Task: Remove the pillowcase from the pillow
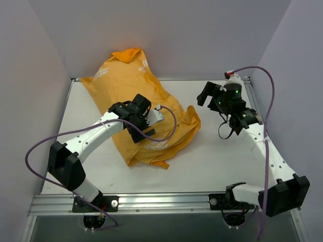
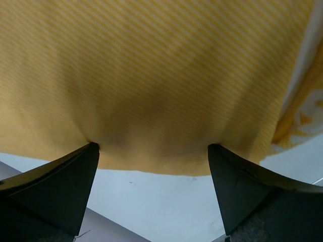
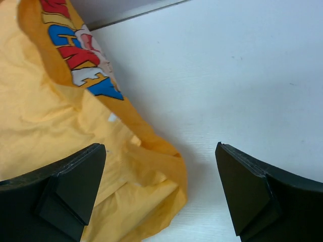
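Over the table (image 1: pixel 217 156), top view: orange pillowcase (image 1: pixel 126 91) lies bunched back-left of centre, left gripper (image 1: pixel 142 126) open above it; right gripper (image 1: pixel 211 98) hangs apart, to its right. Left wrist cam: jaws spread wide, tips above the cloth, nothing pinched. Right wrist cam: jaws wide, empty; pillowcase edge w/ coloured letters (image 3: pixel 81 55) at left.

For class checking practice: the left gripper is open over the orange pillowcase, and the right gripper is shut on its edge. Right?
Not quite: the right wrist view shows the right gripper open, gripping nothing, beside the pillowcase. The rest stands.
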Action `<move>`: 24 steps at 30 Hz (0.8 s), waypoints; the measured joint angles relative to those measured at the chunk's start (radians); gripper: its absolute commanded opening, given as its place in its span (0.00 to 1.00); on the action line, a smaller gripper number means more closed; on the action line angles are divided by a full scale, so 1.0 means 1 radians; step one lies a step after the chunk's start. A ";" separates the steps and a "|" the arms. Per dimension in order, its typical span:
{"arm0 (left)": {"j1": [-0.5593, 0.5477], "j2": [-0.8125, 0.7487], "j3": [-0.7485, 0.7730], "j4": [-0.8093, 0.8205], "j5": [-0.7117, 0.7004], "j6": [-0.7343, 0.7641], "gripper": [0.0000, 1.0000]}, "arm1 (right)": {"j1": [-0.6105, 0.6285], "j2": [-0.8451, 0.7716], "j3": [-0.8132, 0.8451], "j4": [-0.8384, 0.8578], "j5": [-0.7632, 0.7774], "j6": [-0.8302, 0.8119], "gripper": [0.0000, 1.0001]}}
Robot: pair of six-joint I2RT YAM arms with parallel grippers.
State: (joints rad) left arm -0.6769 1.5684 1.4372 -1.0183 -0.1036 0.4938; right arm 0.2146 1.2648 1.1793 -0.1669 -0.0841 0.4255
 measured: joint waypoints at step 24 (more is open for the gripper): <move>0.083 0.048 0.044 0.095 0.103 -0.116 0.02 | 0.529 0.060 -0.377 0.267 0.201 0.374 0.00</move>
State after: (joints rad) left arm -0.5941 1.6161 1.4815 -0.9234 -0.0002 0.3779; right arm 0.7437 1.3251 0.8028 0.0998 0.1165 0.7994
